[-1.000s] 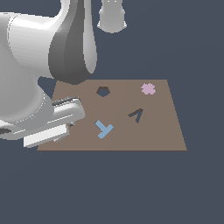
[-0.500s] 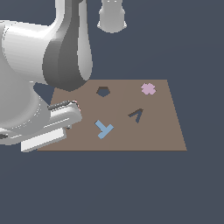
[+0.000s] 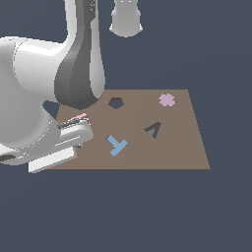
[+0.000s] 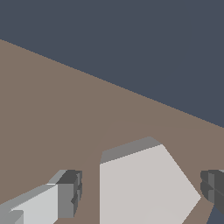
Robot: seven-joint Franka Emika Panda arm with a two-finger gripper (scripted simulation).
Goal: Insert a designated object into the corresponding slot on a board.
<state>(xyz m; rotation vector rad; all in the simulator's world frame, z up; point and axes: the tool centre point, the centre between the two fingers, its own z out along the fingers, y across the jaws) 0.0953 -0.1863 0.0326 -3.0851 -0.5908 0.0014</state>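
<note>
Our arm has swung lower over the board (image 3: 172,147); our hand (image 4: 142,192), fingers apart, now straddles the grey pentagon (image 4: 144,183), ungrasped.

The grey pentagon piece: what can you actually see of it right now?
The grey pentagon piece shows only in the wrist view; in the exterior view the robot's arm hides it. It is a flat, five-sided block, pale grey on top with a darker grey side face, matte and plain. It lies flat on the brown board, between the two dark fingertips of the gripper. The fingers stand apart on either side, with a gap showing, so nothing grips it yet. Its lower edge is cut off by the picture.
</note>
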